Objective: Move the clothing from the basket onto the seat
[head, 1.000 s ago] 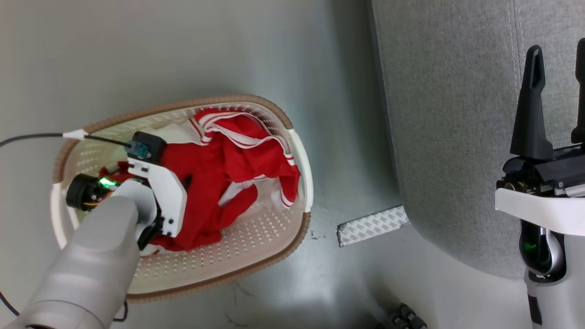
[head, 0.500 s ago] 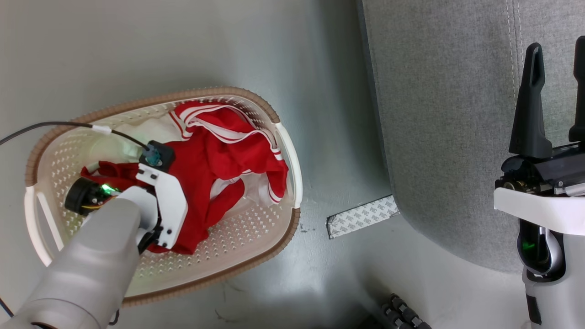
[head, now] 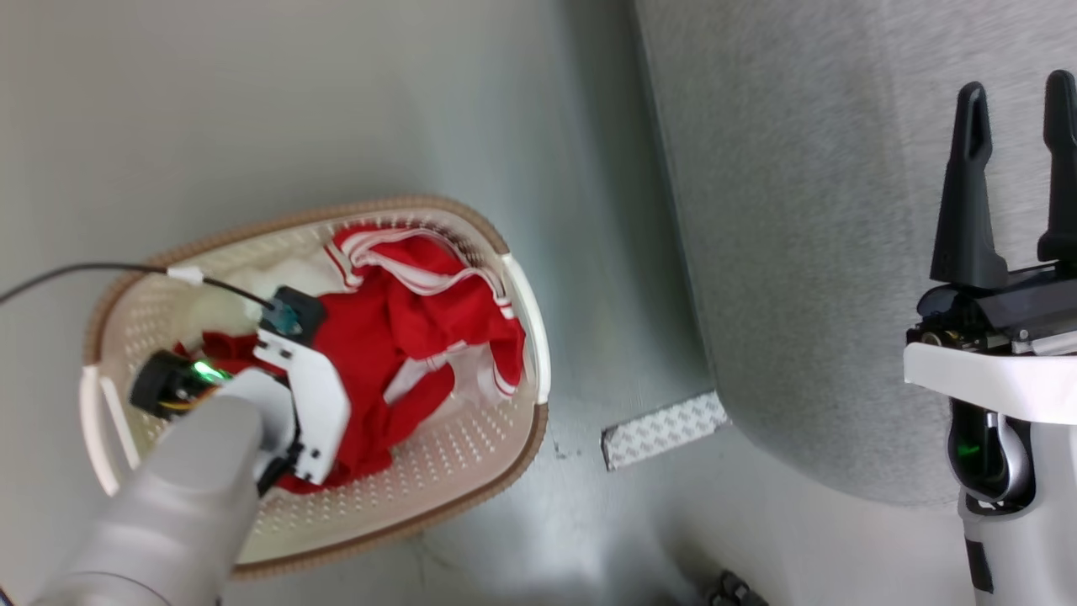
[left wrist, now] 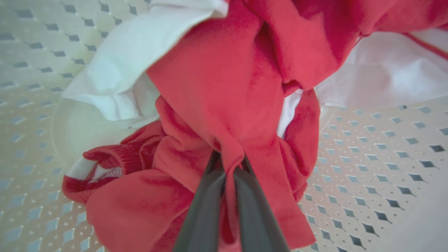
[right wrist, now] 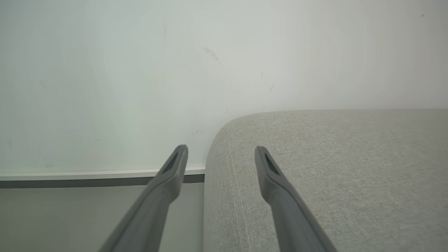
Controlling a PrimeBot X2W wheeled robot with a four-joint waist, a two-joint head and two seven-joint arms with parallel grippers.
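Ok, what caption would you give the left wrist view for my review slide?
Left hand pinching a fold of red clothing inside the perforated basket, with white fabric alongside.

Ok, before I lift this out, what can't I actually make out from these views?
- Head view: left pincer tips hidden by its own wrist and forearm.
- Head and left wrist views: clothing folds overlap, so the garment count is unclear.
- Left wrist view: white fabric may be lining or a separate piece; folds hide which.
- Head view: seat blurred, cut off by top and right edges.
- Head view: basket near rim hidden by the forearm.
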